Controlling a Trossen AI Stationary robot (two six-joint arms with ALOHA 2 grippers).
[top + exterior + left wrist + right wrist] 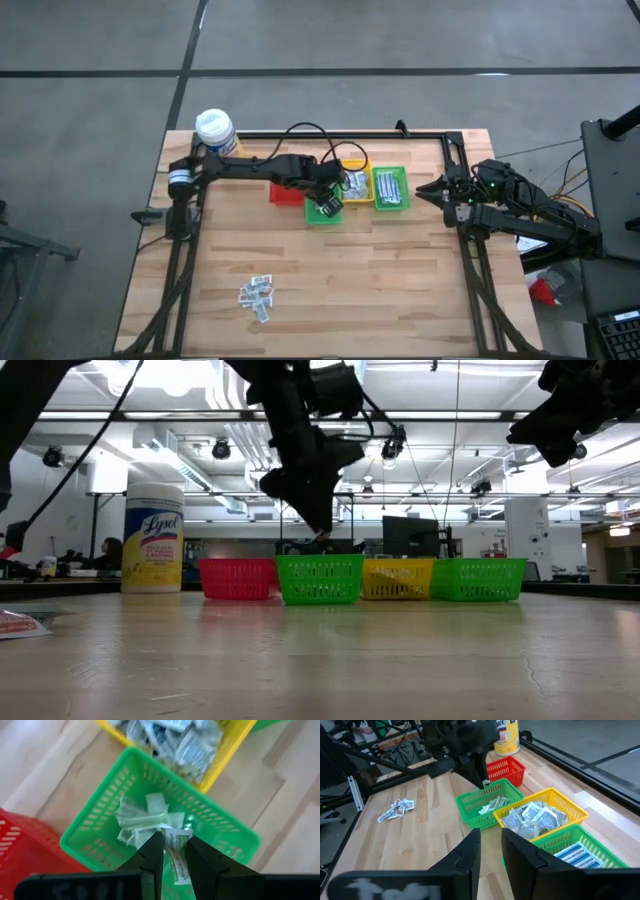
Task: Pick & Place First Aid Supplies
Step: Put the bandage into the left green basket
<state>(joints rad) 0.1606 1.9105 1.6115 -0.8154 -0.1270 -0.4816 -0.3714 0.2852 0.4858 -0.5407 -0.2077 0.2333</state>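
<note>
The first aid supplies are tiny flat packets, and most already lie sorted in small plastic mesh bins near the back of the pale wooden counter [400,280]: pale greenish-white sachets [142,817] in the near green bin [100,837], silvery-white crinkly wrappers [532,817] in the yellow bin [572,810], and white strips with blue stripes [575,852] in the far green bin [600,847]. A loose heap of packets [257,295] remains on the counter's front part, well apart from the bins. The left pincer [174,852] hangs over the near green bin, its dark fingers [150,855] clenched on one greenish-white sachet [176,857] with small print too fine to read. A red bin [238,578] stands beside that green bin. At the left rear corner stands a yellow canister with a white cap [153,538], labelled "Lysol". The right pincer [490,847] waits raised at the counter's right edge, grasping nothing, its fingers with a narrow gap between them.
</note>
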